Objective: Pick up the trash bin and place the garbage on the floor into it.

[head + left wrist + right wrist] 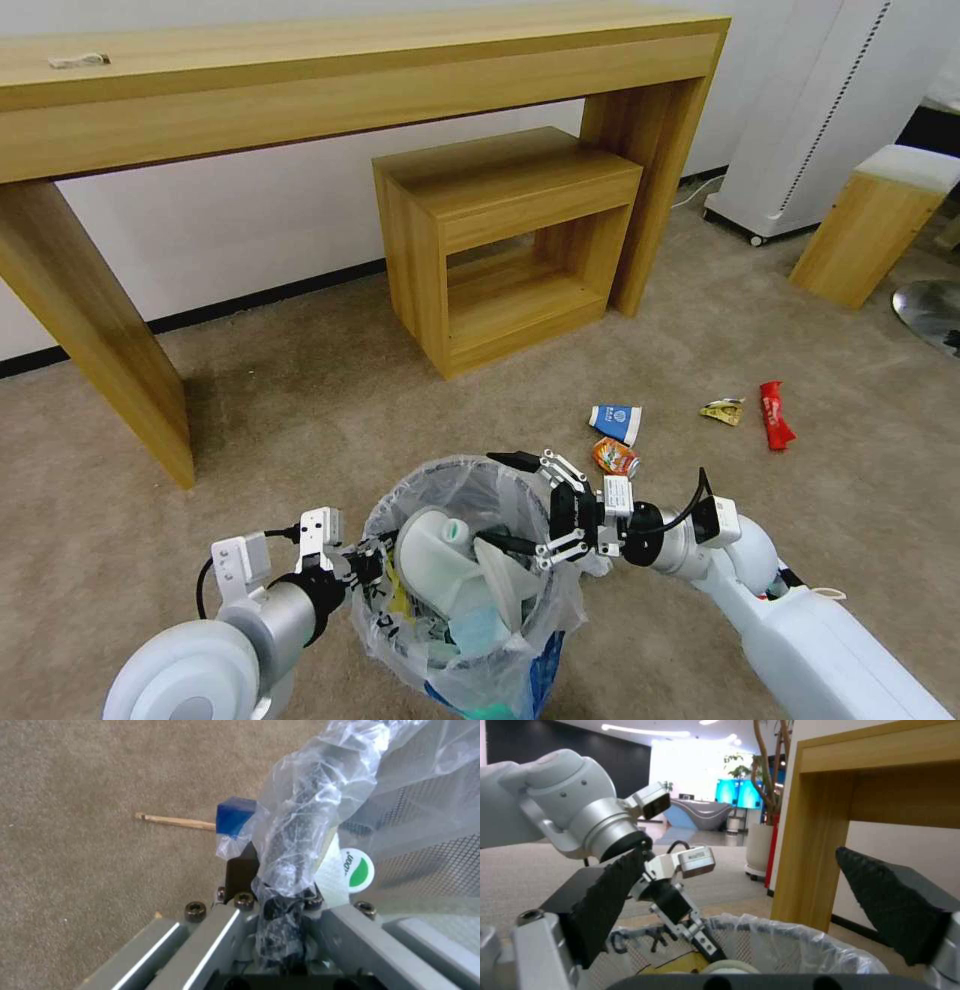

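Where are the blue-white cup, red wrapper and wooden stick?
blue-white cup [616, 422], head view, its side.
red wrapper [774, 415], head view, mid-length.
wooden stick [175, 821], left wrist view, mid-shaft.

Head view: looks forward and down from above both arms onto the beige floor [300, 420], taking in the wooden desk [300, 70] and the trash bin [470, 570] close below.

Left wrist view: looks along the left gripper [280, 885] from just behind its jaws, down at the floor [90, 832]; the bin's bagged rim [310, 810] lies between the jaws, very near.

Right wrist view: looks level from behind the right gripper [740, 900], out between its spread jaws, across the bin rim [780, 933] just beyond them, toward the left gripper [700, 941] and a desk leg [805, 843].

Shared: all three views include the bin rim; head and right wrist views both include the left gripper [375, 562].
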Robot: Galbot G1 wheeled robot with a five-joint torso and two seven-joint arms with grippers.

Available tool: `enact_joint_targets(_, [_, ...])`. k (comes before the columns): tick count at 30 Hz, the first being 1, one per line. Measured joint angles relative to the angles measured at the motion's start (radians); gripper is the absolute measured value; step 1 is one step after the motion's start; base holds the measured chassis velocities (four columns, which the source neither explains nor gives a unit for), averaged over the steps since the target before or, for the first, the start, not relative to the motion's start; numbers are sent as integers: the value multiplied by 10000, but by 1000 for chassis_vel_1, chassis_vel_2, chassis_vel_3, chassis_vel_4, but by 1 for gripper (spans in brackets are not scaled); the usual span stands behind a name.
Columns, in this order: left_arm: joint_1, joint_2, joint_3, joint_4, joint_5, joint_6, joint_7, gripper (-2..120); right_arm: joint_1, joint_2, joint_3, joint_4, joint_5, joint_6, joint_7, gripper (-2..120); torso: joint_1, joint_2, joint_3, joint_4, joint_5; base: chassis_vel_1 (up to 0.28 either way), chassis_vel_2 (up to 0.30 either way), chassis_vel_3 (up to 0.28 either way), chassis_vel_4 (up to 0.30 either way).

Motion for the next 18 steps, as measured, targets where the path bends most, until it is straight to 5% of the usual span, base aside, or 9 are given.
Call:
enact_joint_targets(7, [-26, 34, -269, 8, -78, -22, 10, 1, -167, -143, 230, 193, 18, 20, 355, 100, 0, 0, 0, 0, 0, 0, 0, 0, 0])
enact_joint_targets(10, [-34, 51, -449, 9, -99, -89, 2, 1, -314, -261, 389, 359, -259, 47, 1491, 100, 0, 0, 0, 0, 1, 0, 0, 0, 0])
enact_joint_targets(14, [-1, 64, -809, 3, -103, -178, -265, 1, -682, -575, 790, 920, -1104, -448, 4487, 100, 0, 0, 0, -2, 0, 0, 0, 0, 0])
enact_joint_targets(15, [-1, 64, -809, 3, -103, -178, -265, 1, -682, -575, 790, 920, -1104, -448, 4487, 100, 0, 0, 0, -2, 0, 0, 0, 0, 0])
enact_joint_targets(18, [70, -27, -1164, -122, 18, -216, -752, 1, -785, -827, 923, 1512, -1624, -1790, 7980, 100, 0, 0, 0, 1, 0, 0, 0, 0, 0])
